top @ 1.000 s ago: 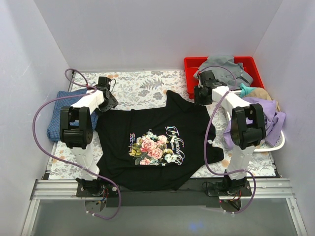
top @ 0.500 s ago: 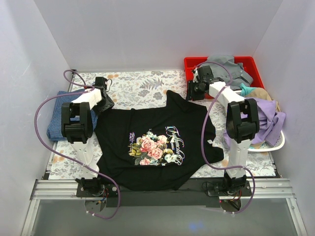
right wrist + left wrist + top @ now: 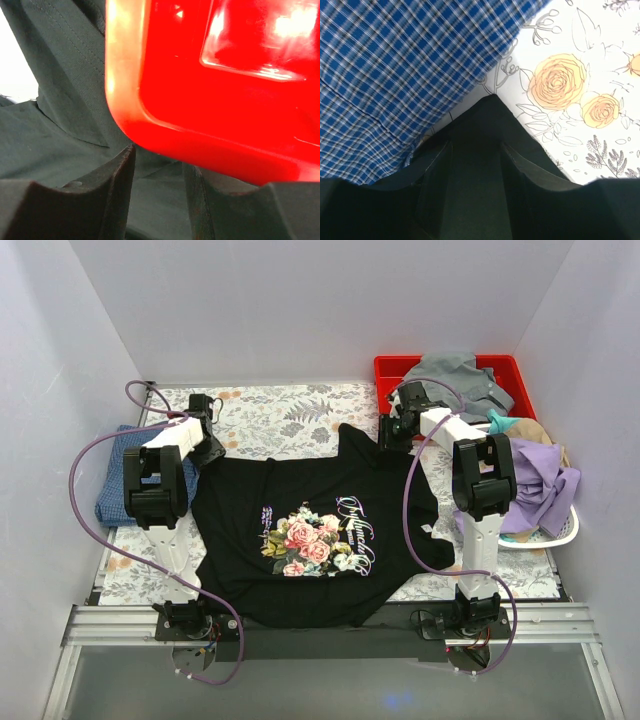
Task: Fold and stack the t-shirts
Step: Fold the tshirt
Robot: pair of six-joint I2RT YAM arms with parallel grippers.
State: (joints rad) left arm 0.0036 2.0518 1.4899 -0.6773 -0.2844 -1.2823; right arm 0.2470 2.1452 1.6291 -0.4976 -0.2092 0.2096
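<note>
Far left: the blue t-shirt (image 3: 112, 490) sits folded at the table's left edge on the floral tablecloth (image 3: 290, 415). In the wrist cam it reads as blue check cloth (image 3: 395, 65), right beside the black one.

Left gripper (image 3: 207, 448) is down at the black t-shirt's (image 3: 330, 480) far-left hem corner. In the wrist cam a pointed corner of black cloth (image 3: 490, 115) pokes out past the left gripper (image 3: 472, 150) and the fabric runs back btwn the fingers (image 3: 437, 180). The jaws are somewhat apart w/ cloth in the gap, but I can't tell if they're actually pinching it.

Middle: the black tee lies spread flat, rose print up, taking most of the table.

Right gripper (image 3: 393, 432) is at the shirt's far-right sleeve, right up against the near-left corner of the red bin (image 3: 382, 380). In the wrist cam the bin corner (image 3: 225, 75) fills the pic w/ black cloth (image 3: 65, 100) under it. Fingers (image 3: 112, 185) are apart w/ fabric btwn them, and again I can't tell grip or no grip.

The bin holds a grey garment (image 3: 455, 375). Far right is a white basket (image 3: 560, 535) w/ purple cloth (image 3: 540, 485) heaped in it.
</note>
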